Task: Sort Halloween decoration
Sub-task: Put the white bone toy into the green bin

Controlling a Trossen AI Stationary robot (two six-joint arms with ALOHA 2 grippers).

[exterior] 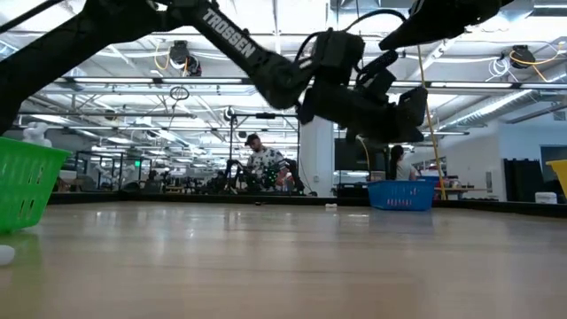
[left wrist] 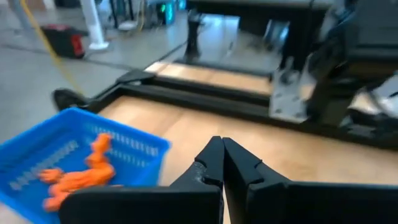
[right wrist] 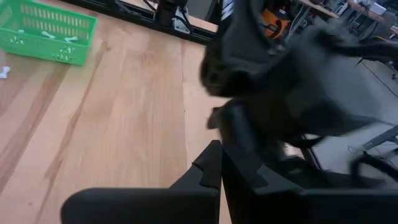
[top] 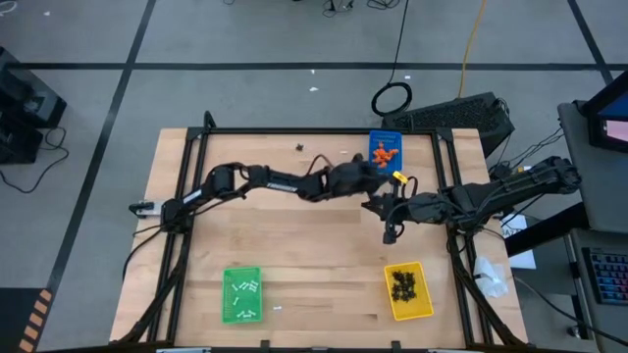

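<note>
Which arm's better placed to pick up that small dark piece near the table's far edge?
Left. The left gripper, shut and empty beside the blue tray, sits nearer the dark piece; the right gripper hangs farther toward the near side.

Both arms are dark, near-black, built of jointed tubular segments — the left arm (top: 265, 180) carries white "TROSSEN" lettering along its forearm. Black cables trail beside the right arm (top: 491, 194). Each gripper ends in two angular matte-black fingers (left wrist: 211, 163) with stepped, notched edges.
</note>
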